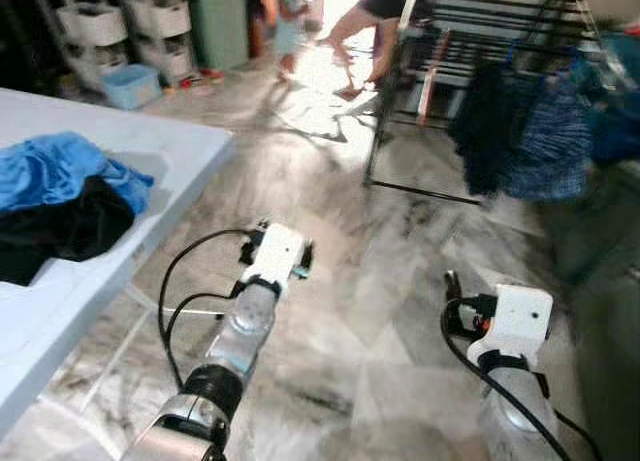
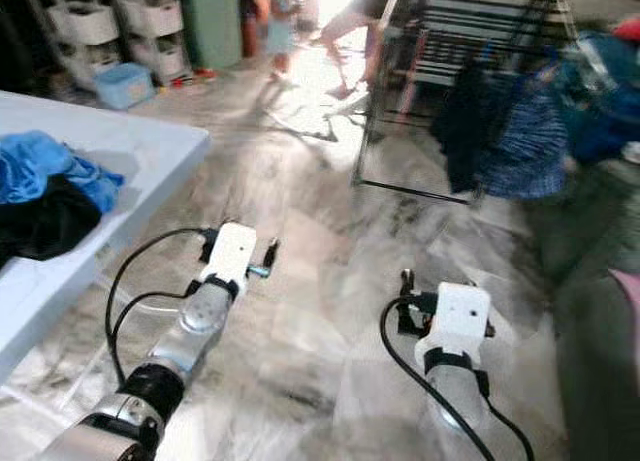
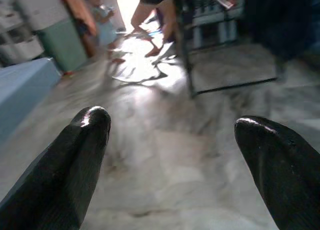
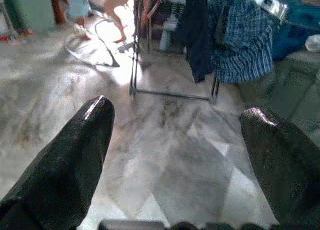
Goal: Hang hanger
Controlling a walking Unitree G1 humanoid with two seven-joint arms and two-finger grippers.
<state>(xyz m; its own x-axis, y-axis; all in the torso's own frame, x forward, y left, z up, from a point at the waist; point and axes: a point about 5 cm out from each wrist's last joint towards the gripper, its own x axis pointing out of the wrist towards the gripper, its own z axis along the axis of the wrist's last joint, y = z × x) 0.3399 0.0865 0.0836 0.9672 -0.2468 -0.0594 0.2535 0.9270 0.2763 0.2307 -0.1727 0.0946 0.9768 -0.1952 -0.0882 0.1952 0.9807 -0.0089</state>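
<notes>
Left tool (image 3: 170, 140) spread wide, empty, over marble floor (image 1: 400, 311). Right tool (image 4: 180, 140) likewise gaping, holding nothing. White desk (image 1: 150, 151) at my left carries blue and black clothes (image 1: 60, 196). Ahead, black drying rack (image 1: 470, 41) with dark garments (image 4: 230, 35); can't pick out a hanger.

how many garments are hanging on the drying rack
2 clearly: a dark garment and a blue plaid garment beside it, both on the drying rack. Blue fabric further right may be more.
</notes>
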